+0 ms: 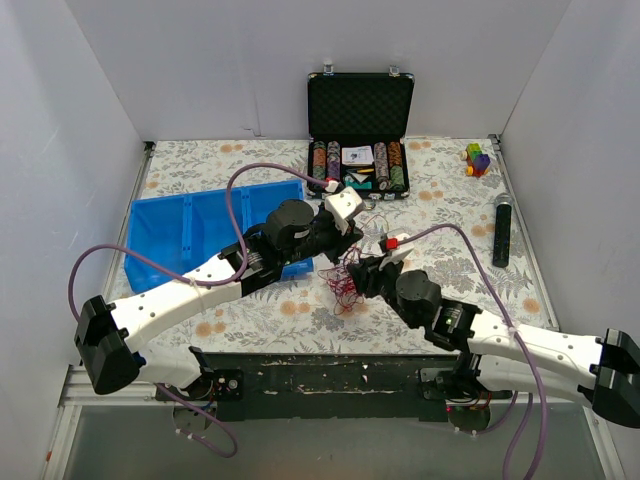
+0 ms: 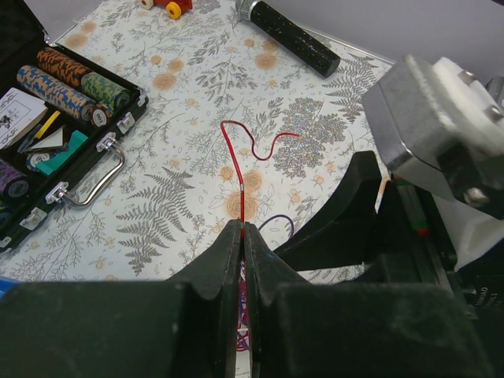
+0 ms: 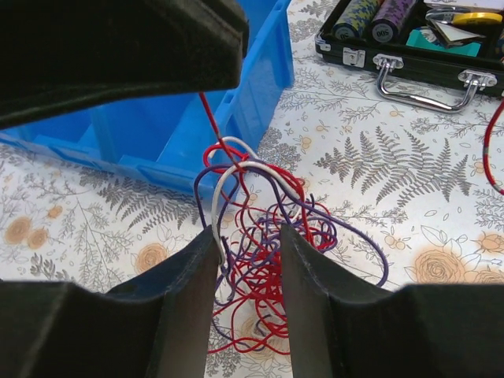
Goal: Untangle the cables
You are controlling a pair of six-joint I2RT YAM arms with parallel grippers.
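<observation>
Left wrist: left claw [image 2: 242, 230] pinches one red cable [image 2: 240, 189]; right claw [image 3: 249, 240] spread astride tangled cables [image 3: 303, 228].

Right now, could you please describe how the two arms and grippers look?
The left arm and right arm have white links with black joints. A mauve hose loops along each. The left gripper and right gripper have matt black fingers.

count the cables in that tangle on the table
3 by colour: thin red cable pinched in the shut left gripper, thin white cable looped atop the heap, thin purple cable bulging from its edge. Same-coloured strands may hide in the knot.
</observation>
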